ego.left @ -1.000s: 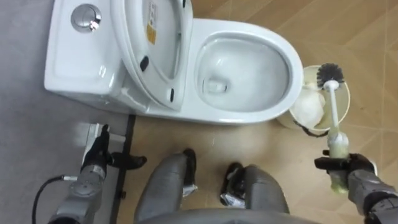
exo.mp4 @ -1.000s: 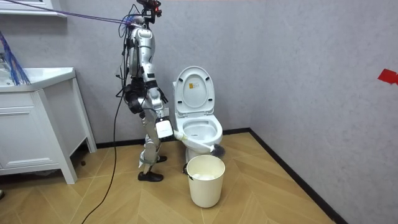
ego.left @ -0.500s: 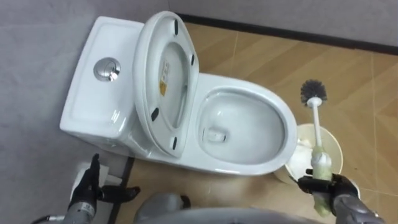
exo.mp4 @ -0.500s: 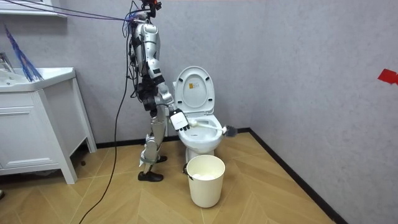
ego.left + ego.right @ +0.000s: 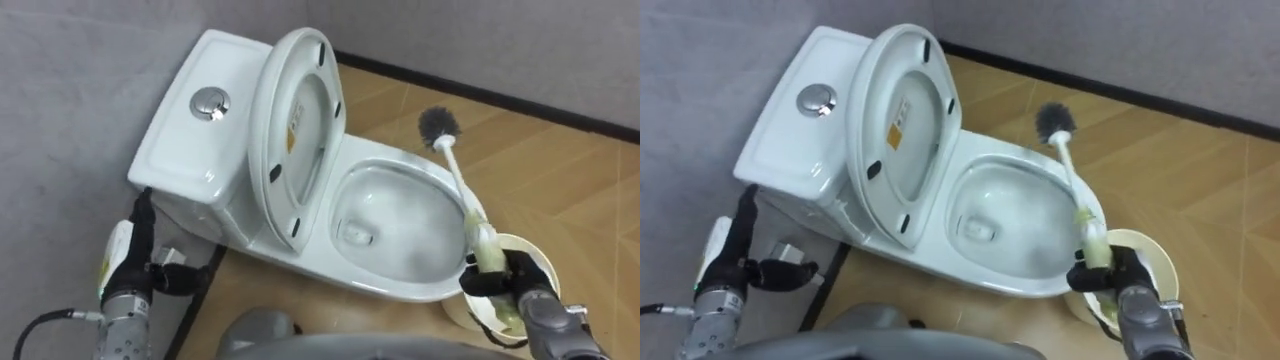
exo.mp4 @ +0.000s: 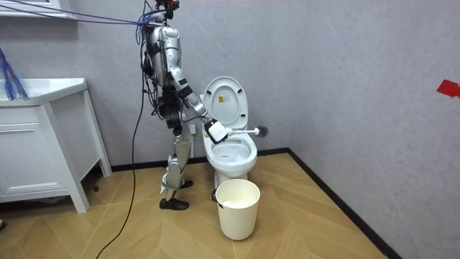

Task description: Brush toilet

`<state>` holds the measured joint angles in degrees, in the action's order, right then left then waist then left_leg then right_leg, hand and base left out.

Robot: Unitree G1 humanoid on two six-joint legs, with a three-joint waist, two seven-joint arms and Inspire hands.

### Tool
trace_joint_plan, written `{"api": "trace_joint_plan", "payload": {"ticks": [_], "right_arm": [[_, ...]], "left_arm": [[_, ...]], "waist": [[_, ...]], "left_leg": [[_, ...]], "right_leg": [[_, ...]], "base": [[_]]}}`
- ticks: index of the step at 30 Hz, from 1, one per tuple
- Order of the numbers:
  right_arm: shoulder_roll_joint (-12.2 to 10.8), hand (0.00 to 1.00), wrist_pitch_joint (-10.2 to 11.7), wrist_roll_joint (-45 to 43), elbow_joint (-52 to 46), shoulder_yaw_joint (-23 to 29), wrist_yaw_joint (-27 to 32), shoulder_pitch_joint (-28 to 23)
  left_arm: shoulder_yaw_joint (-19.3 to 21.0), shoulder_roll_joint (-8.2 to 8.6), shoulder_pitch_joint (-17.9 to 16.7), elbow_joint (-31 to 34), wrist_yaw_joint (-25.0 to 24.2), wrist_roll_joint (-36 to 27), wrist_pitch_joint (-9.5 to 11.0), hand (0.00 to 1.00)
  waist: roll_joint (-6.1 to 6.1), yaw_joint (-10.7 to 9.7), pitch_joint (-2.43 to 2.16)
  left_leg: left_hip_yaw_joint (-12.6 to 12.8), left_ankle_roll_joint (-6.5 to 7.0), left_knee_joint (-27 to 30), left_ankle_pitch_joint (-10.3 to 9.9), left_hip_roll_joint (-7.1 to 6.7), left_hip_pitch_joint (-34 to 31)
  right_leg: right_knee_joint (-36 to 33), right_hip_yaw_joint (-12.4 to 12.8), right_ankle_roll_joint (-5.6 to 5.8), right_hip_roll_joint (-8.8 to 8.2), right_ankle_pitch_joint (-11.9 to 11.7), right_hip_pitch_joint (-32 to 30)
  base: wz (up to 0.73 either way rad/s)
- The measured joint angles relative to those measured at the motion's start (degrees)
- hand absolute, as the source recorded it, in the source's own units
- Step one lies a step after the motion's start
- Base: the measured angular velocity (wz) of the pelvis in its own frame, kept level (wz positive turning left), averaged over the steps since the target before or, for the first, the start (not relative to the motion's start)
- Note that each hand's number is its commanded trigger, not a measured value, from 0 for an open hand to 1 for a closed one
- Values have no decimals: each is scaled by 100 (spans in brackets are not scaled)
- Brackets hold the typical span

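A white toilet [image 5: 392, 222] stands with its lid and seat [image 5: 300, 130] raised against the tank. The toilet brush [image 5: 455, 170] has a dark bristle head [image 5: 438, 124], a white stem and a pale green grip. My right hand [image 5: 508, 287] is shut on that grip at the bowl's near right rim. The stem slants across the bowl's right side and the head hangs in the air past the far rim. In the room view the brush [image 6: 244, 132] lies nearly level above the bowl. My left hand [image 5: 135, 262] is open, low beside the tank.
A cream waste bin [image 5: 535, 262] sits on the wooden floor right under my right hand, in front of the toilet [image 6: 237, 207]. The grey wall is close behind the tank. A white cabinet [image 6: 39, 144] stands at the room view's left.
The brush rose from over the bin and swung left, across the bowl's right side. The eye views shifted.
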<state>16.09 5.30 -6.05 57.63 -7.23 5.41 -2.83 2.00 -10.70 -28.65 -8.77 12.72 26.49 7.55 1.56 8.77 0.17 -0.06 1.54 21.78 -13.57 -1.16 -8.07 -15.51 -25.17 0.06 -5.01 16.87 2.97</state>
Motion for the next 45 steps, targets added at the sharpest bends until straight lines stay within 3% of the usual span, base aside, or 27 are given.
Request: {"api": "trace_joint_plan", "payload": {"ticks": [2,4,5,7,11,15,18,20,21,23,33,39,45], "right_arm": [[-9,100,115,-470,139,-28,-26,82],[-3,100,136,-816,301,-41,-69,183],[5,100,139,-1023,373,-40,-119,210],[4,100,134,-1301,445,-41,-205,249],[13,100,117,-1740,793,-48,-328,356],[59,100,102,-1990,1049,-47,-408,340],[132,100,85,-2448,1131,-54,-437,338],[185,100,78,-2566,1352,-90,-449,348],[189,100,61,-2595,1402,-101,-462,338],[196,100,-65,-2723,1484,-108,-543,326],[340,100,-163,-2842,1546,-285,-550,557],[627,100,-207,-3194,1455,-649,-269,885],[1204,100,-515,-3944,878,-1371,124,1525]], "left_arm": [[-45,-1,40,144,173,131,285,0],[-113,-21,86,261,271,197,408,0],[-164,-56,135,287,312,303,462,0],[-243,-123,181,346,342,425,462,0],[-299,-162,372,529,342,957,463,0],[-295,-225,613,637,355,1403,463,0],[-333,-356,673,843,496,1602,503,0],[-403,-418,831,833,521,1717,503,0],[-403,-419,855,827,531,1769,503,0],[-411,-416,1026,643,672,1837,522,0],[-651,-485,1638,-414,724,2052,381,0],[-1098,-771,2032,-1068,1040,2033,370,0],[-1541,-981,2829,-1494,1422,2037,424,0]], "waist": [[51,73,19],[78,75,27],[52,89,2],[62,113,-17],[117,119,-3],[94,91,0],[23,65,3],[-76,51,29],[-97,52,17],[-164,49,1],[-265,-142,74],[-285,-175,95],[-314,202,189]], "left_leg": [[-16,-6,-6,7,-15,-8],[-26,-9,-15,11,-52,-25],[-30,-9,-23,12,-53,-31],[-28,-10,-37,12,-44,-49],[-29,-14,-40,16,-44,-74],[-26,-13,-21,16,-46,-123],[-30,-13,-2,16,-44,-223],[-36,-12,-6,17,-48,-247],[-35,-10,-3,18,-49,-272],[-35,-2,29,31,-53,-390],[-17,50,317,84,-52,-1029],[-27,75,729,102,-48,-1784],[4,130,1150,112,-66,-2621]], "right_leg": [[5,-5,-2,-1,-2,-6],[18,-1,-2,-3,-2,-22],[22,1,-2,-6,-2,-31],[4,9,-2,-3,-1,-57],[-14,32,-1,2,-4,-90],[-16,36,0,-10,-5,-127],[-31,60,0,6,-5,-194],[-58,58,0,6,-5,-254],[-87,62,0,2,-5,-300],[-224,76,-3,-7,-3,-441],[-682,135,-46,-170,117,-1199],[-1273,139,-61,-284,126,-1935],[-1977,99,-207,-493,241,-2887]], "base": [[2],[2],[0],[-2],[-1],[0],[-1],[0],[0],[-2],[0],[1],[-10]]}}
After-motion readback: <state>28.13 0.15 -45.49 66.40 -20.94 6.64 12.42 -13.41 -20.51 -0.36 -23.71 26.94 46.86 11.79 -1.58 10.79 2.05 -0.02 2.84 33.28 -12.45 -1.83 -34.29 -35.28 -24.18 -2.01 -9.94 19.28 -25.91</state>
